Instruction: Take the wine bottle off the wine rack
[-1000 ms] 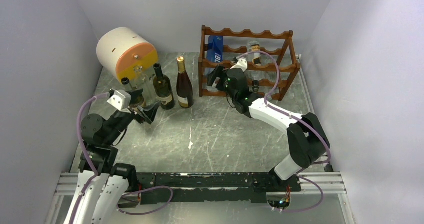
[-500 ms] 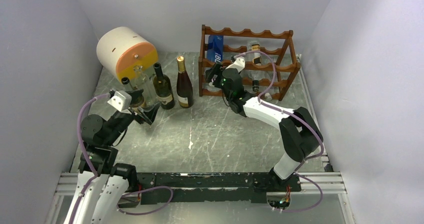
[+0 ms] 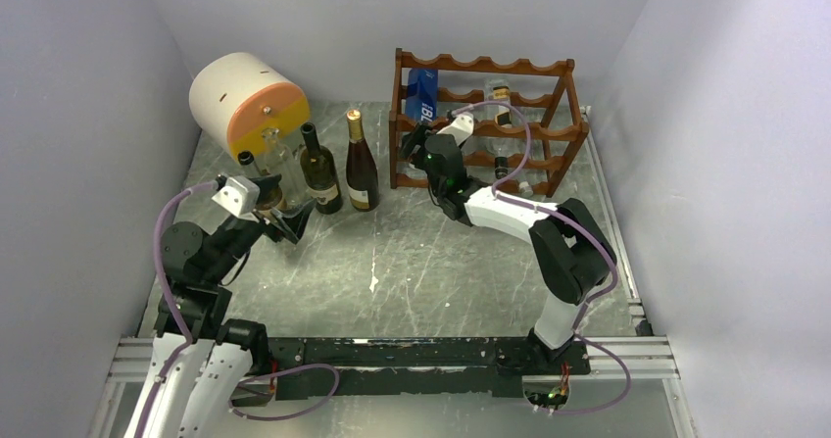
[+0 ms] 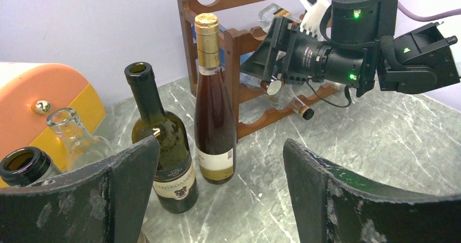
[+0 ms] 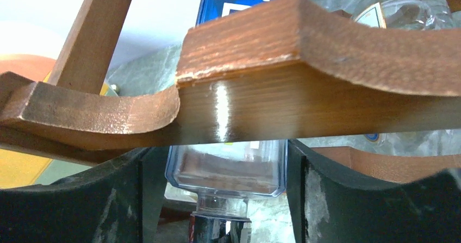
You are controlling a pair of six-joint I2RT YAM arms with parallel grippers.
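Well left of the wine rack (image 3: pixel 482 66), my left arm (image 3: pixel 201 252) sits high over the bench (image 3: pixel 412 262). The left jaws are spread wide with nothing between them, so that side is idle. A white drum with an orange face (image 3: pixel 245 100) lies behind it, also well left of the rack. Closer to the rack stand the loose bottles: a clear bottle (image 4: pixel 70 131), a dark green bottle (image 3: pixel 318 171), and an amber bottle (image 3: pixel 361 164) with a gold top, just left of the rack.

The bottle I want, the blue-labelled bottle (image 3: pixel 421 93), lies in the lower tier of the rack's left end. Its neck points toward the rack's front. My right arm (image 3: pixel 529 218) reaches to that same corner from the front.

In the right wrist view the right jaws are parted and bracket the bottle's clear shoulder. One finger sits close on each side, and I can't tell whether either touches the glass. A scalloped rail of the rack crosses just above them.

I judge this as the end of the approach, with the grasp not yet made. Next I'd close on the shoulder. Then I'd draw the bottle out toward the rack's front along its own length, keeping clear of that rail so the rack isn't dragged.

Further right in the rack lie two more clear bottles (image 3: pixel 502 100), which I'd leave alone.
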